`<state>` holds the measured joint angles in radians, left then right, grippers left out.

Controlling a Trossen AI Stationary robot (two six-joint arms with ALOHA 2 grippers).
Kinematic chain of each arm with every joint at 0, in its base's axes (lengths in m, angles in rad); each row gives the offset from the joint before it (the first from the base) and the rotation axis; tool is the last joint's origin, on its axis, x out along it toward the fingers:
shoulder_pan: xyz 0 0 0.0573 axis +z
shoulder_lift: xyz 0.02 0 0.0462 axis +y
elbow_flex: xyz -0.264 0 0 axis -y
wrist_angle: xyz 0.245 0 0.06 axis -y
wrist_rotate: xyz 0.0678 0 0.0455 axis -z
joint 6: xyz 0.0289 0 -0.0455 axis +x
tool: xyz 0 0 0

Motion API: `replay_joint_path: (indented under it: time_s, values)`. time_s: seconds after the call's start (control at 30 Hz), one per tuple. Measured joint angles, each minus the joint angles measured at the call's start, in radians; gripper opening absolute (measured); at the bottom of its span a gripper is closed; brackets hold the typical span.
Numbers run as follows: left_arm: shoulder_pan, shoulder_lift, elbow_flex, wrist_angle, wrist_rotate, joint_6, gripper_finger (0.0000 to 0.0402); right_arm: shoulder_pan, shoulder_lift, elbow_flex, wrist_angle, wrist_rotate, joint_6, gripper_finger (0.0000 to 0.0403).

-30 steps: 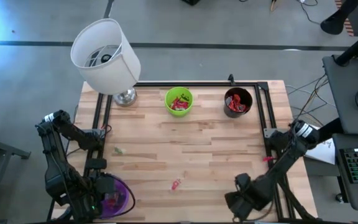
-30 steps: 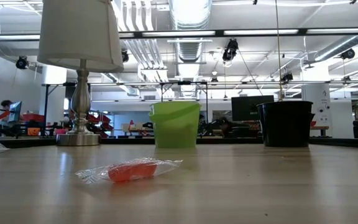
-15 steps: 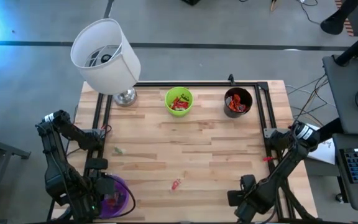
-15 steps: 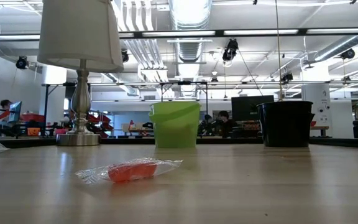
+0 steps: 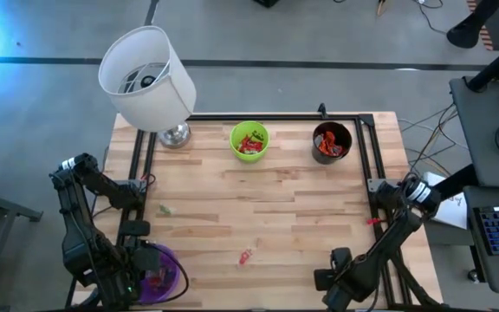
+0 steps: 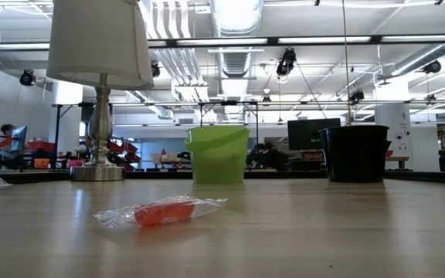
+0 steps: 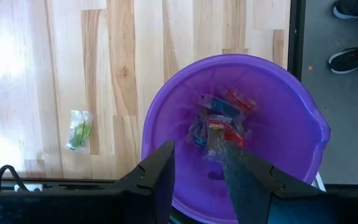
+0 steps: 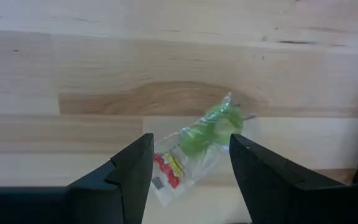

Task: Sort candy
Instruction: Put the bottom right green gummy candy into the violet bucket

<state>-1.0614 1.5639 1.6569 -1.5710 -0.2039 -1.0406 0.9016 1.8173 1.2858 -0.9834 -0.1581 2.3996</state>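
Note:
A green sweet in a clear wrapper with red print (image 8: 197, 146) lies on the wood. My right gripper (image 8: 190, 143), at the table's near right (image 5: 330, 289), is open with one finger on either side of this sweet, touching nothing that I can see. An orange-red sweet (image 5: 246, 256) (image 6: 164, 211) lies near the table's middle. A small green sweet (image 5: 165, 209) (image 7: 78, 129) rests toward the left. My left gripper (image 7: 196, 155) hangs open over the purple cup (image 7: 278, 124) (image 5: 167, 276), which holds several sweets.
A green cup (image 5: 249, 140) (image 6: 217, 154) and a black cup (image 5: 332, 141) (image 6: 354, 153), both holding sweets, stand near the far edge. A lamp (image 5: 150, 78) (image 6: 99, 93) stands at the far left corner. A black frame rail (image 5: 364, 165) runs along the table's sides.
My right gripper has moved a little toward the table's near edge. The sweets and cups have stayed where they were.

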Motion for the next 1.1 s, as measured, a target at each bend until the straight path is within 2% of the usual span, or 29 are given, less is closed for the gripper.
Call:
replay_joint_path:
  time_s: [0.23,0.5,0.6,0.9,1.1]
  values:
    - [0.001,0.0,0.0,0.0,0.0,0.0,0.0114,0.016,0.035,0.001,-0.003,-0.063,-0.001,0.0203]
    - [0.001,0.0,0.0,0.0,-0.014,-0.001,0.0114,0.023,0.079,-0.009,0.017,-0.069,-0.009,0.0192]
    - [0.001,0.0,0.0,0.0,-0.018,-0.001,0.0114,0.022,0.097,-0.012,0.028,-0.071,-0.015,0.0163]
    - [0.001,0.0,0.0,0.0,-0.019,-0.013,0.0114,0.028,0.112,-0.016,0.02,-0.085,-0.037,0.0024]
    - [0.001,0.0,0.0,0.0,-0.023,-0.02,0.0114,0.037,0.112,-0.017,0.016,-0.085,-0.043,0.0014]
